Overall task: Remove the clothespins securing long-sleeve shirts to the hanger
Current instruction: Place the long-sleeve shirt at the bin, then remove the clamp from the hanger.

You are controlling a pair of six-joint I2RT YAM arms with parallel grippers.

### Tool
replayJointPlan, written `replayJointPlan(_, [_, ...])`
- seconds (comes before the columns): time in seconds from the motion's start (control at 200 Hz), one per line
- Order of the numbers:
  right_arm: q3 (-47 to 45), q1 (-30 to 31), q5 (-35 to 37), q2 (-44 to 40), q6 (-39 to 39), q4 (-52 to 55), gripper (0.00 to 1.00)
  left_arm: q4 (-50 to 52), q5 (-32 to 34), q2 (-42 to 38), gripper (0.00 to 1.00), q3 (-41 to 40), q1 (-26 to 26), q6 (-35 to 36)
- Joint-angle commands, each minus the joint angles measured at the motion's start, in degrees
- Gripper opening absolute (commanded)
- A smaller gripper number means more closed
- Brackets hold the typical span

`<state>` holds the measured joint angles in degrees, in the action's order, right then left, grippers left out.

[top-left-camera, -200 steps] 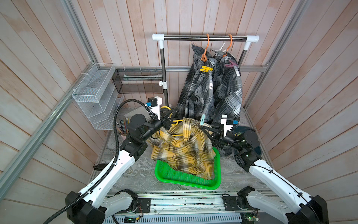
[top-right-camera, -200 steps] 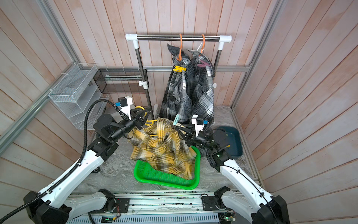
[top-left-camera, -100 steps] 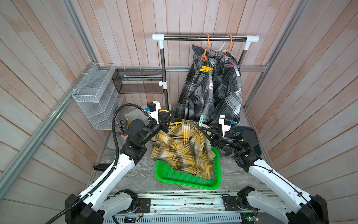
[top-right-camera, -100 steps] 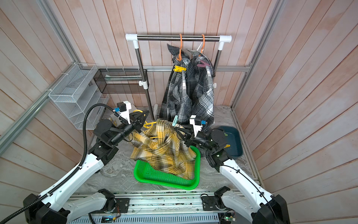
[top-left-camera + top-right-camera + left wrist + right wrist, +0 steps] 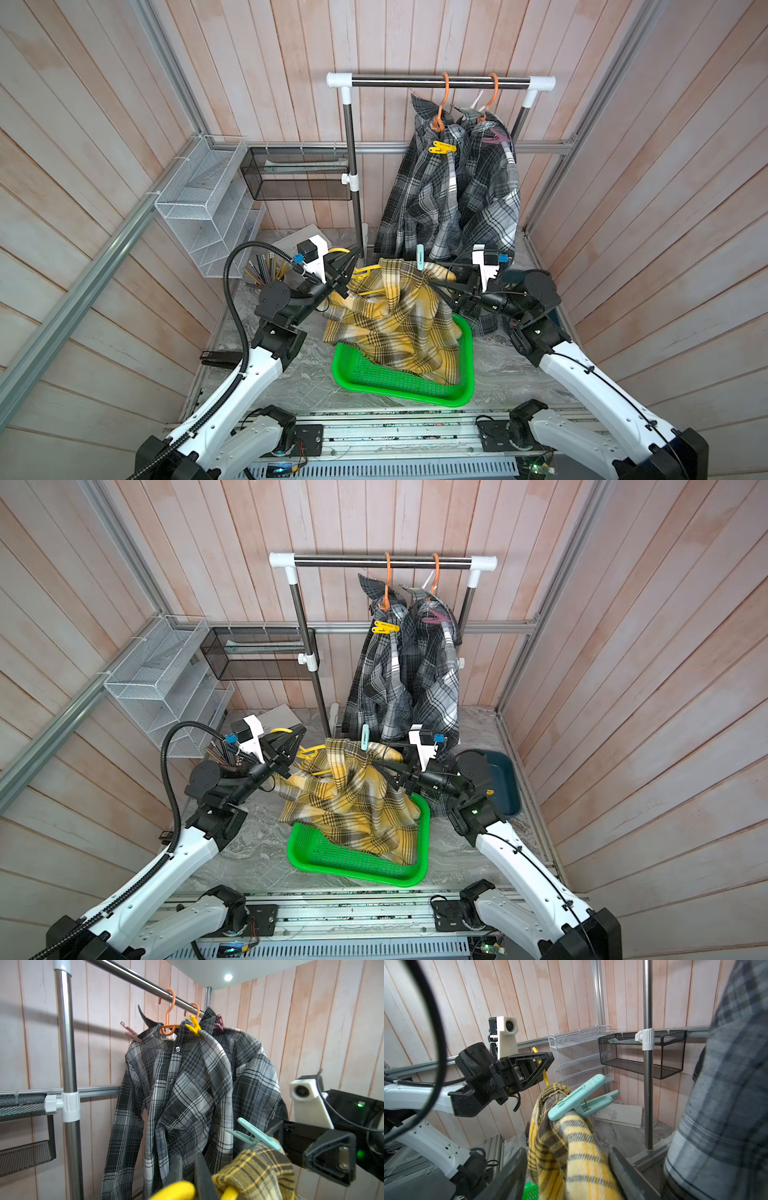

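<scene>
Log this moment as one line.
left gripper: shut on yellow plastic hanger | right gripper: open around yellow plaid shirt | teal plastic clothespin: clipped on shirt

A green tray lies near a white wire rack and black shelf.

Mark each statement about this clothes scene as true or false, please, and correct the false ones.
1. The teal clothespin is clipped on the yellow plaid shirt. True.
2. The yellow plaid shirt hangs from the rail. False: the left claw holds its yellow hanger over the green basket.
3. The right claw stands open around the yellow plaid shirt. True.
4. Both grey shirts lie in the green basket. False: they hang from the rail on orange hangers.
5. The grey shirts carry no pins. False: a yellow clothespin and a mauve clothespin grip them.
</scene>
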<state>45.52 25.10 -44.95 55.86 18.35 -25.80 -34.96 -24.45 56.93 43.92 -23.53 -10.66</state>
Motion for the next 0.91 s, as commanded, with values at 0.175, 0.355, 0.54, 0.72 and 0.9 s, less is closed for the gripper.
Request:
replayJointPlan(0.175, [6.52,-7.79,-17.41,0.88,3.99,5.38,0.74,-9.09,-6.14,-0.6,0.0,-3.4,0.94,4.55])
replayJointPlan(0.355, [9.64,-8.17,-13.13,0.98,-2.78,14.88,0.76,-8.76,-7.93,-0.3,0.0,-3.7,0.99,5.87])
replayJointPlan(0.54, [11.98,-8.36,-15.7,4.77,-2.2,16.59,0.76,-11.03,-10.84,-0.51,0.0,-5.05,1.19,9.53])
replayJointPlan(0.72, [12.23,-8.32,-19.52,7.54,2.01,11.94,0.76,-15.55,-11.55,-0.23,0.0,-7.3,1.28,10.68])
replayJointPlan(0.9, [10.99,-8.39,-20.75,7.9,3.77,9.73,0.76,-19.47,-11.31,-0.13,0.0,-8.89,1.38,11.83])
